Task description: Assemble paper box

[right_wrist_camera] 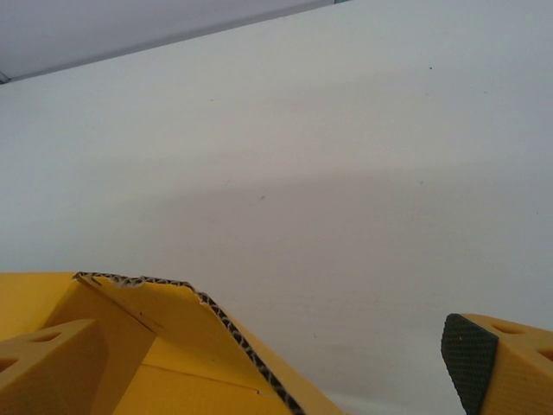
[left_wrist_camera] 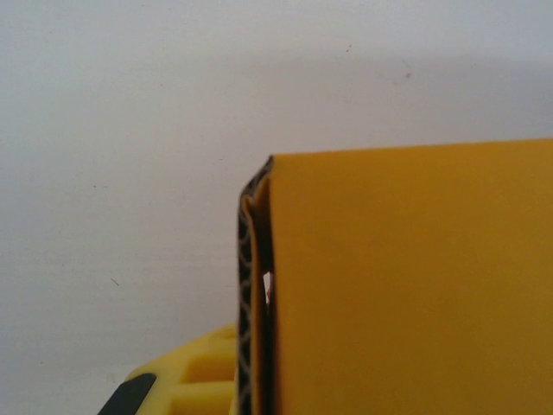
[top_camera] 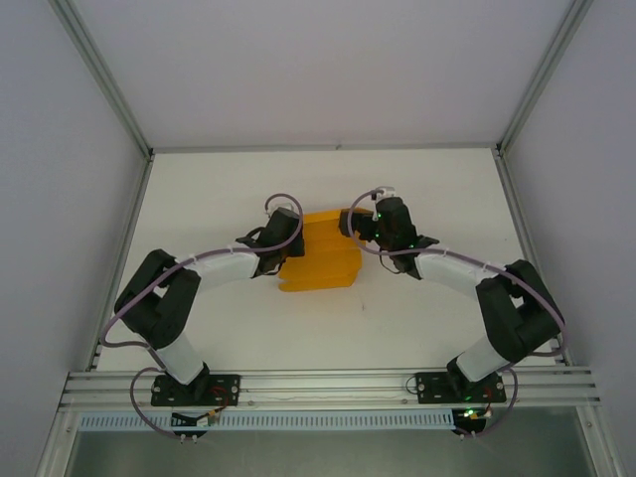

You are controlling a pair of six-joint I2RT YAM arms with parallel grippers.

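Note:
The paper box (top_camera: 323,253) is orange-yellow corrugated card, partly folded, lying at the table's middle. My left gripper (top_camera: 281,250) is shut on its left edge. In the left wrist view a folded panel (left_wrist_camera: 406,285) covers the right side, its corrugated edge is pinched against my yellow finger (left_wrist_camera: 194,376), and the other finger is hidden behind the card. My right gripper (top_camera: 354,225) stands open at the box's far right corner. In the right wrist view a raised flap (right_wrist_camera: 173,346) lies between its fingers, close to the left finger (right_wrist_camera: 43,354) and well apart from the black-padded right finger (right_wrist_camera: 484,363).
The white table (top_camera: 427,189) is bounded by aluminium frame posts (top_camera: 517,109) and grey walls at the back and sides. A metal rail (top_camera: 328,383) carrying both arm bases runs along the near edge.

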